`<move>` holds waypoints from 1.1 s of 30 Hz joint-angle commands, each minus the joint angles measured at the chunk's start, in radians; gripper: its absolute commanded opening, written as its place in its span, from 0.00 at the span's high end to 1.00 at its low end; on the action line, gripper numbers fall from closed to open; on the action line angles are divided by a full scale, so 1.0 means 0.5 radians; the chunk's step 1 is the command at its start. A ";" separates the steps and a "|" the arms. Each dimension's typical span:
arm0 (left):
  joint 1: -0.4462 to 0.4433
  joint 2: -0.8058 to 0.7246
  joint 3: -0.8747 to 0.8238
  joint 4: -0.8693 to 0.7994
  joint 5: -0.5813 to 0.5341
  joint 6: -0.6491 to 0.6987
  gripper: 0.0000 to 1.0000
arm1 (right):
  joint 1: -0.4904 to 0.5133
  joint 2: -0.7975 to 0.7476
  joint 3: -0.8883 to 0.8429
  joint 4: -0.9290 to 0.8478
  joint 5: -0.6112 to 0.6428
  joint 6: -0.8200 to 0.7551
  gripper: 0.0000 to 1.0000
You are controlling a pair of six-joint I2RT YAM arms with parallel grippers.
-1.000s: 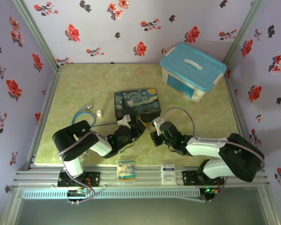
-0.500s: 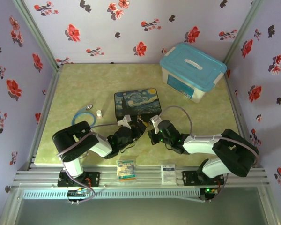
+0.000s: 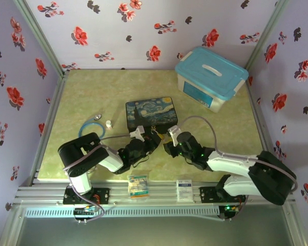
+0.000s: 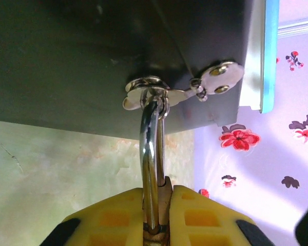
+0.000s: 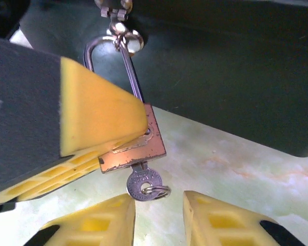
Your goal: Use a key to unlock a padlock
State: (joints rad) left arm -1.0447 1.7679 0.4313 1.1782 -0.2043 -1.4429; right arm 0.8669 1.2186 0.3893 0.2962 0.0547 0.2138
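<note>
The two arms had met low over the table point(image 3: 87, 92), just in front of the painted tin point(image 3: 150, 111) near its middle. The padlock point(image 5: 135, 147) hung from the metal hasp point(image 4: 167, 94) on the tin's front wall. Its thin silver shackle point(image 4: 152, 136) was threaded through the hasp ring, and its brass body was tilted out toward the arms.

The left gripper point(image 4: 157, 212) had its yellow fingers pressed together on the padlock, one pad on either side, with the shackle rising straight up out of the gap between them. In the right wrist view, one of those pads lay flat across the face of the lock body.

The key point(image 5: 142, 183) sat in the bottom of the padlock, its blade in the keyway. Its round head and a small split ring stuck out below.

The right gripper point(image 5: 159, 214) hung just under that key head with its fingers apart. The head was poised over the gap between the two yellow tips, and neither tip was touching it as far as I could see.

A clear box with a blue lid point(image 3: 210, 77) stood well apart at the far right corner of the table.
</note>
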 commanded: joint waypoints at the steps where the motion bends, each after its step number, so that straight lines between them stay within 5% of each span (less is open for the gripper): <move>1: -0.028 0.026 0.021 0.091 0.050 0.019 1.00 | -0.004 -0.117 -0.010 -0.123 0.113 -0.102 0.69; 11: -0.031 -0.017 0.021 0.084 0.049 0.026 1.00 | 0.016 0.024 0.043 -0.020 -0.067 -0.274 0.68; 22: -0.034 -0.039 0.012 0.079 0.053 0.023 1.00 | 0.129 0.173 0.135 0.003 0.185 -0.597 0.61; 33: -0.043 -0.052 0.022 0.070 0.098 -0.016 1.00 | 0.260 0.278 0.151 0.243 0.479 -0.858 0.79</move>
State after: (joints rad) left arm -1.0500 1.7695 0.4309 1.1515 -0.1879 -1.4467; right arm 0.9771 1.3449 0.4572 0.2943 0.2512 -0.1604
